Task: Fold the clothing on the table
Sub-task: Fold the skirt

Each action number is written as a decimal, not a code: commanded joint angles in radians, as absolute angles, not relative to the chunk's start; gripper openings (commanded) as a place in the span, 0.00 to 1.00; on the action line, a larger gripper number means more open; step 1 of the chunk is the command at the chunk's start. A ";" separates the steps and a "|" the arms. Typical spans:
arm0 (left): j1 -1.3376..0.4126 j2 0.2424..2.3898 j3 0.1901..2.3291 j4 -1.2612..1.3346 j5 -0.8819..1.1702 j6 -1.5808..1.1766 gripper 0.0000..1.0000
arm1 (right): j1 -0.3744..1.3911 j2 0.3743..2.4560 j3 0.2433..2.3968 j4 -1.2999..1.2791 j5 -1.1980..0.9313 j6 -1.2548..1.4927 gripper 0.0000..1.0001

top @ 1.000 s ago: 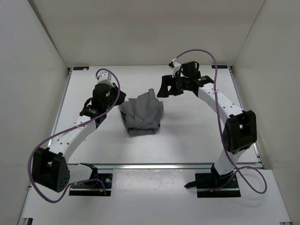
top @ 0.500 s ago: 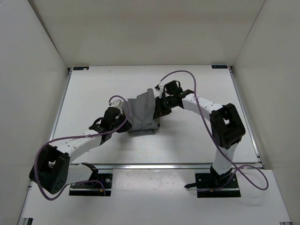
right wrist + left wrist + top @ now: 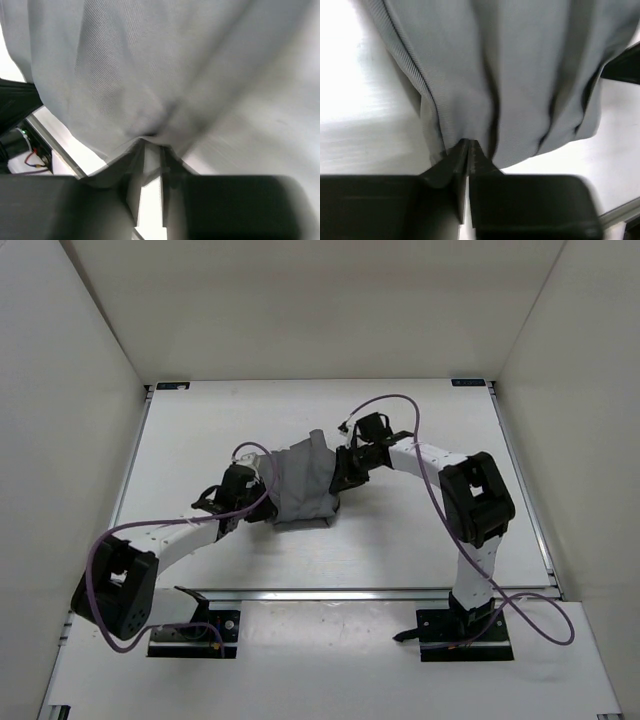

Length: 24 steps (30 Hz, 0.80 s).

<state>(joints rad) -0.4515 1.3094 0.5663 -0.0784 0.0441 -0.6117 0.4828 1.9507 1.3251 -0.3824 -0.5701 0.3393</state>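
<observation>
The grey clothing (image 3: pixel 303 483) lies bunched in the middle of the white table (image 3: pixel 400 530), its pleats running lengthwise. My left gripper (image 3: pixel 262 492) is at its left edge, shut on a pinch of the cloth; in the left wrist view the fingertips (image 3: pixel 468 150) meet under the fabric (image 3: pixel 520 75). On the opposite side my right gripper (image 3: pixel 338 476) is shut on the clothing's right edge, and in the right wrist view the grey cloth (image 3: pixel 150 65) drapes over the gripper (image 3: pixel 151 145). Part of the clothing's edges is hidden by both grippers.
White walls enclose the table on the left (image 3: pixel 60 440), right (image 3: pixel 590 420) and back. A metal rail (image 3: pixel 350 593) runs along the near edge, with both arm bases in front of it. Purple cables (image 3: pixel 395 400) loop over each arm.
Both arms swung inward from apart to the clothing's sides and their jaws shut on its edges. Over the last half second the cloth has shifted only slightly.
</observation>
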 commanded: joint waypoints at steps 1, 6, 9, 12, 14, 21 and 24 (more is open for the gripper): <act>-0.442 1.230 0.672 -0.179 0.063 -0.568 0.20 | 0.451 1.827 1.435 -0.421 -0.568 0.338 0.19; -0.388 1.093 0.788 -0.362 0.026 -0.514 0.71 | 0.439 1.729 1.623 -0.615 -0.387 0.241 0.55; -0.348 1.025 0.825 -0.470 -0.073 -0.471 0.98 | 0.376 1.655 1.544 -0.655 -0.342 0.219 0.68; -0.348 1.028 0.847 -0.572 -0.152 -0.411 0.99 | 0.284 1.554 1.374 -0.629 -0.307 0.212 0.72; -0.341 1.019 0.842 -0.626 -0.160 -0.403 0.98 | 0.255 1.494 1.266 -0.606 -0.253 0.213 0.75; -0.339 0.930 0.657 -0.634 -0.031 -0.504 0.98 | 0.204 1.260 0.904 -0.540 -0.242 0.219 0.84; -0.336 0.910 0.610 -0.617 0.018 -0.515 0.99 | 0.161 1.183 0.812 -0.467 -0.293 0.247 0.84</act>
<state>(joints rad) -0.3405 0.9443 0.6273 -0.6056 -0.0490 -0.4881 0.2001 1.2877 0.8394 -0.5785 -0.2623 0.2325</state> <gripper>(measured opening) 0.987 0.842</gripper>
